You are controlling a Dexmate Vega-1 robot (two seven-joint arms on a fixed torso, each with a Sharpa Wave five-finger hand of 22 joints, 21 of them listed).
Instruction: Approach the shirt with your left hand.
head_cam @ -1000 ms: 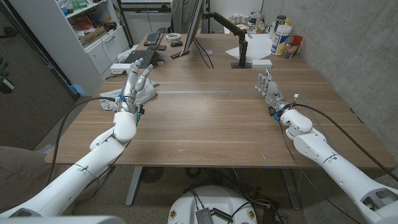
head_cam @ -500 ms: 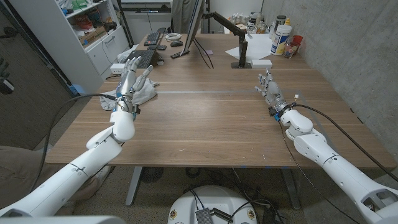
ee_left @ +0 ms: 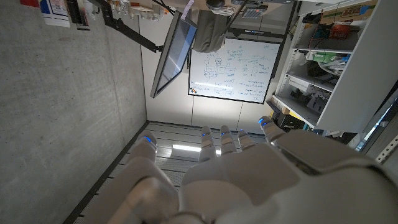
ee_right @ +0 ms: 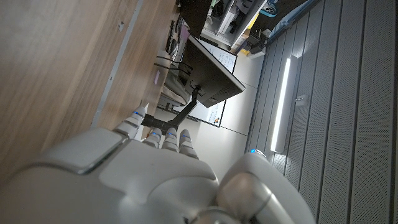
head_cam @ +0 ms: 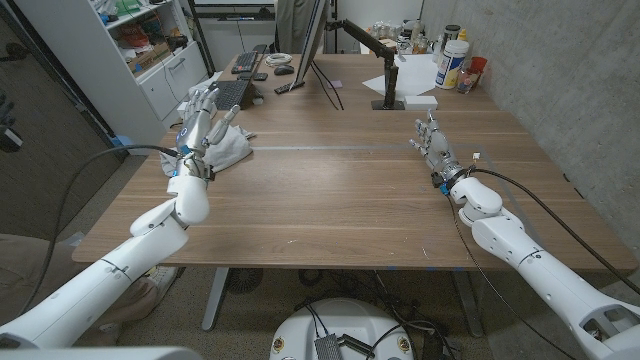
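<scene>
A crumpled white shirt [head_cam: 228, 150] lies on the left side of the wooden table [head_cam: 330, 190], near its left edge. My left hand [head_cam: 197, 122] is raised over the shirt's left part with its fingers spread, holding nothing. In the left wrist view the back of the left hand [ee_left: 249, 174] points toward the ceiling and a wall. My right hand [head_cam: 432, 140] stands on the right side of the table, fingers apart and empty. The right hand [ee_right: 143, 168] also fills the lower part of the right wrist view, beside the wood surface.
A keyboard [head_cam: 222, 96] and small devices lie behind the shirt. A monitor [head_cam: 316, 40] on an arm stands at the back middle. Bottles and white boxes [head_cam: 452, 62] sit at the back right. A white shelf unit [head_cam: 150, 50] stands left of the table.
My left hand has moved to the left and farther back, now over the shirt's left part. The right arm has stayed where it was.
</scene>
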